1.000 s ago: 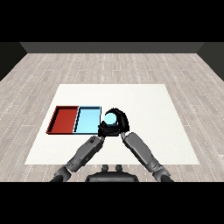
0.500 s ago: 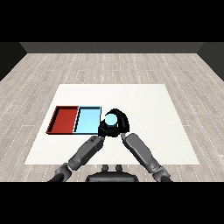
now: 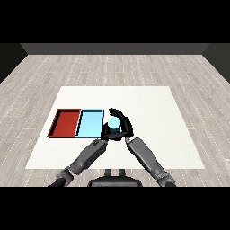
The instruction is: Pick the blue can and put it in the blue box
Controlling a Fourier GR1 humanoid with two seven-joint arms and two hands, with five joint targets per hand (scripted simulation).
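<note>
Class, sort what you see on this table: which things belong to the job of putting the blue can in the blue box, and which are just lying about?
Belong to the job: blue can, light blue tray, right hand curled round the can, left hand beside it.

Just lying about: red tray, white table.

The blue can (image 3: 113, 122) shows its pale round top and part of its side wall; the rest is covered by the hands, and the right hand's fingers curl around it. Whether the can rests on the white table (image 3: 157, 117) or is held clear of it cannot be determined. The left hand (image 3: 107, 133) is mostly hidden against the can and the right hand, so the position of its fingers cannot be determined. The near right corner of the light blue tray (image 3: 90, 123) is covered by the hands. Contact between the can and the tray rim cannot be confirmed. Both forearms are cut off at the lower band.
</note>
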